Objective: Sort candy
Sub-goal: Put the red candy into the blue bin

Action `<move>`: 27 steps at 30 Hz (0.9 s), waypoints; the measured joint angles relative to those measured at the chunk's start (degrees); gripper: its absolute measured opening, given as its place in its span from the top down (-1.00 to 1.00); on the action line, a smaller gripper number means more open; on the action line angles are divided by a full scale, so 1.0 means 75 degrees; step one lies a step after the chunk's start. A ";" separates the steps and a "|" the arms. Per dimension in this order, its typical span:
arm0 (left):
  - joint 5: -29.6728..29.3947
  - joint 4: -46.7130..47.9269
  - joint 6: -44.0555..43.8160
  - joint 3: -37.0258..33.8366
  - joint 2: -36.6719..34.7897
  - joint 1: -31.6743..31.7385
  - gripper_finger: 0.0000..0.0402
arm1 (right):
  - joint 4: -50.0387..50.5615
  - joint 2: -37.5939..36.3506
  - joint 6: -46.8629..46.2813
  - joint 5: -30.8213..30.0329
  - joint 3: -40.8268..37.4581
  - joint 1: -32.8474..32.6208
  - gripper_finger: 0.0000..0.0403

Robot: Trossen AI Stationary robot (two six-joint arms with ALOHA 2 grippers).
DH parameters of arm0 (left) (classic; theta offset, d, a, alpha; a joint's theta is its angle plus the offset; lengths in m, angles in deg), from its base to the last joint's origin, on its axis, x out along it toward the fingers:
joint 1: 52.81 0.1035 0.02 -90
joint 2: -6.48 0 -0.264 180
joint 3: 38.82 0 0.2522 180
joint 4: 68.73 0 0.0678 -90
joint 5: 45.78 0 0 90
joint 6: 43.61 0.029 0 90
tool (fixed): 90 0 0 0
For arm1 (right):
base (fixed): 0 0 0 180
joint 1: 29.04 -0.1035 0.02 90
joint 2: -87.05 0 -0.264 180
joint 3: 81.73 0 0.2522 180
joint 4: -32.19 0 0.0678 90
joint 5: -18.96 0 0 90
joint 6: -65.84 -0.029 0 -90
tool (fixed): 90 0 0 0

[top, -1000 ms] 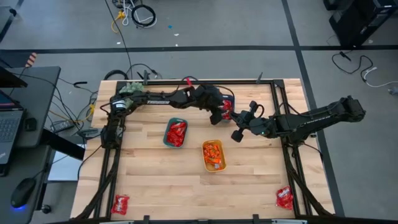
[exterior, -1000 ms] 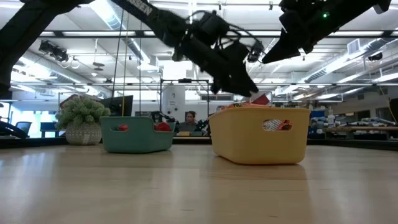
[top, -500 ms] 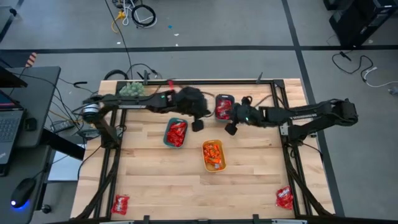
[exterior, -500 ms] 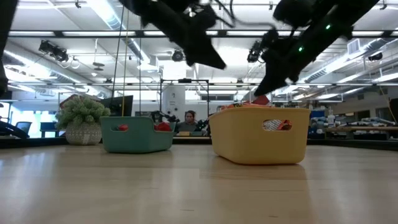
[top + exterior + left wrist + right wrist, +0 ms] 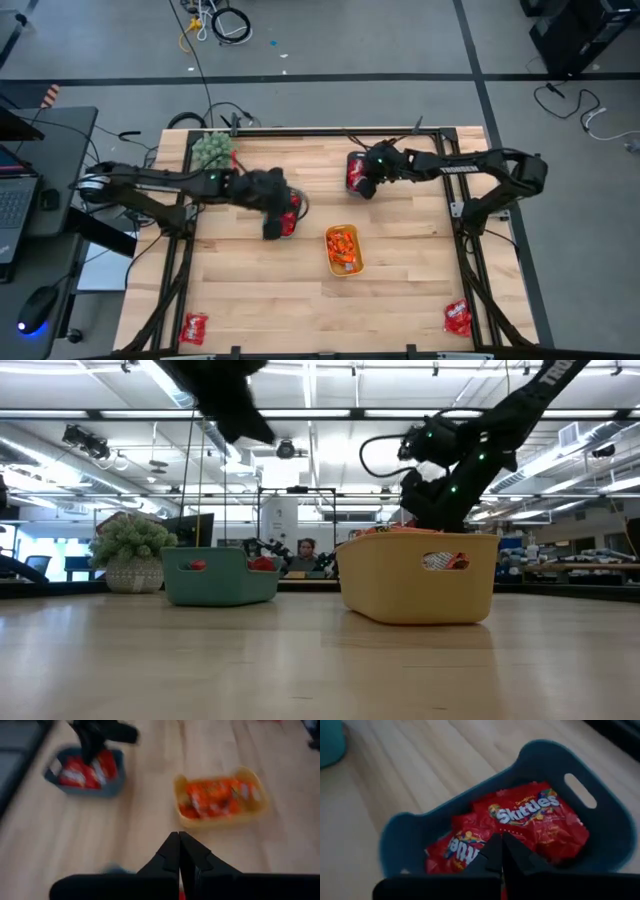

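Left pincer (image 5: 272,230) pressed together, empty, over the teal tray (image 5: 291,215) of red candy (image 5: 290,212) left of centre on the surface (image 5: 260,290). Yellow tray (image 5: 343,251) mid-surface holds orange candy (image 5: 342,245). Right pincer (image 5: 500,851) also together, empty, hanging over the blue tray (image 5: 600,820) at the back, red packets (image 5: 530,820) inside. Loose red packs at front corners (image 5: 193,327) (image 5: 457,318).

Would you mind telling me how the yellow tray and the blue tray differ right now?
The yellow tray holds orange candies; the blue tray holds red Skittles packets. The yellow tray sits mid-table with no arm over it, while the right gripper, shut, hovers over the blue tray near the far edge. Both are oblong, open-topped trays.
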 joint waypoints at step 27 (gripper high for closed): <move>0.0655 0.3571 -0.9544 0.0032 0.0766 -0.5692 0.95 | -0.0143 -0.1863 0.0696 -0.0373 0.0264 -0.1422 0.91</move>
